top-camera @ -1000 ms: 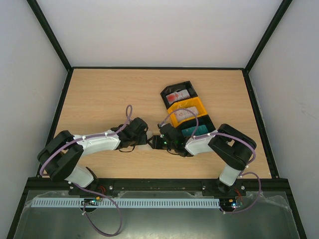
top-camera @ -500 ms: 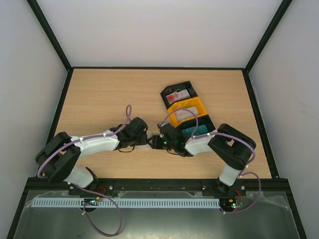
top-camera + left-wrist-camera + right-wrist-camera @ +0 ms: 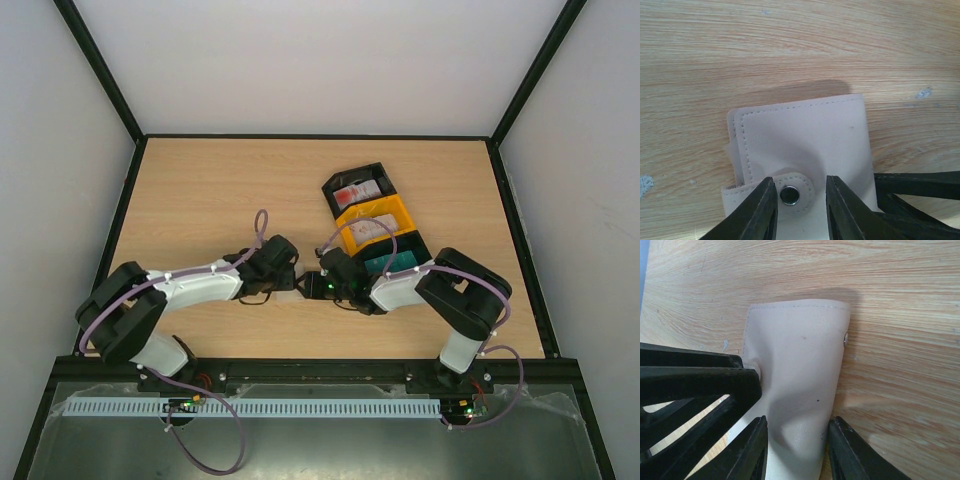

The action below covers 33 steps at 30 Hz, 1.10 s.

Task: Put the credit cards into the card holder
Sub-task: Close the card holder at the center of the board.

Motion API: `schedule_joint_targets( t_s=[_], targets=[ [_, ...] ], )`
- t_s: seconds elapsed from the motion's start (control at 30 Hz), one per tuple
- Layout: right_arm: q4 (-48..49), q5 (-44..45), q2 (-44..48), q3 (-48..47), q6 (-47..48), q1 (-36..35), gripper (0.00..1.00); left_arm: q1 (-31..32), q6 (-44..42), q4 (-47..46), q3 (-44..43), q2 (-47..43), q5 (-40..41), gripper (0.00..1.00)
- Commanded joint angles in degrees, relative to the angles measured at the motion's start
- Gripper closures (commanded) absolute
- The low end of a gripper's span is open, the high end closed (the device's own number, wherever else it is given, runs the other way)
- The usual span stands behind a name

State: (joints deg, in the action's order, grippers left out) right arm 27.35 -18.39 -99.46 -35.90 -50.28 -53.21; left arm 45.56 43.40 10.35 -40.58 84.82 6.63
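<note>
The card holder [image 3: 805, 135], a pale beige wallet, lies folded on the table between both grippers and is almost hidden in the top view. My left gripper [image 3: 801, 182] has its fingers a little apart, straddling the snap tab [image 3: 789, 195] with a gap on the right side. My right gripper [image 3: 797, 432] is part open on the opposite edge of the card holder [image 3: 800, 350], which bulges between the fingers. In the top view the left gripper [image 3: 297, 282] and right gripper [image 3: 313, 285] meet tip to tip. The credit cards lie in bins: white-red [image 3: 357, 192], beige [image 3: 372, 228], teal [image 3: 388, 262].
A row of three open bins, black [image 3: 352, 178], orange [image 3: 400, 213] and black [image 3: 412, 245], stands just right of and behind the grippers. The right gripper's black fingers [image 3: 920, 200] show in the left wrist view. Black frame rails edge the table.
The left gripper opened its fingers a little. Both grippers stay together at the holder; the bins and cards have not moved.
</note>
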Motion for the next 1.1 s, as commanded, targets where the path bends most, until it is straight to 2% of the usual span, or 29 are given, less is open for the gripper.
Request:
schedule_joint_targets(
  t_s=[0.0, 0.1, 0.5, 0.73, 1.07],
  targets=[
    [-9.2, 0.4, -3.4, 1.7, -0.3, -0.2, 0.65, -0.3, -1.2, 1.4, -1.7, 2.3, 1.3, 0.71],
    [-9.2, 0.5, -3.5, 1.8, -0.3, -0.2, 0.65, -0.3, -1.4, 1.0, -1.7, 3.2, 0.2, 0.71],
    [-9.2, 0.4, -3.8, 1.5, -0.3, -0.2, 0.65, -0.3, -2.8, 4.1, -1.7, 2.6, -2.1, 0.84],
    [-9.4, 0.4, -4.0, 1.4, -0.3, -0.2, 0.65, -0.3, -3.7, 5.2, -1.7, 1.8, -2.1, 0.94],
    [-9.6, 0.3, -4.4, 0.7, -0.1, -0.2, 0.65, -0.3, -4.6, 5.1, -1.7, 0.7, -3.9, 0.92]
  ],
)
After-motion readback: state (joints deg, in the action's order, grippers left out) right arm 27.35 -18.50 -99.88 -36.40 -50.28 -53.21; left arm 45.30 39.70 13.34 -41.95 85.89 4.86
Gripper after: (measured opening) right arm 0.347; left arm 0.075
